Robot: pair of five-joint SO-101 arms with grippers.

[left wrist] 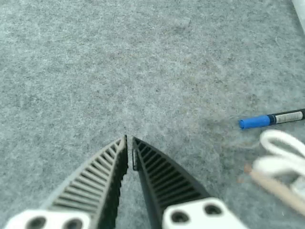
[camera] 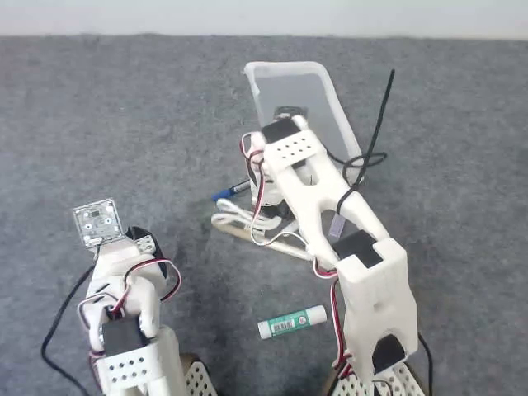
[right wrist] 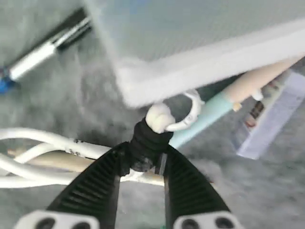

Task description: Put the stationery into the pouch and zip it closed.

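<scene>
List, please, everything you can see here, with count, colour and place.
pouch: one, clear white, far middle of table
cord's band: one, black, at pouch's edge
pen: one, blue cap, beside pouch
cord: one, white, looped near pen
stick: one, tan, by cord
glue stick: one, white and green, near side
pencil: one, pale teal, by pouch's edge
left arm: one, white, near left; jaws shut, empty
right arm: one, white, over pouch; jaws shut on cord's band
</scene>
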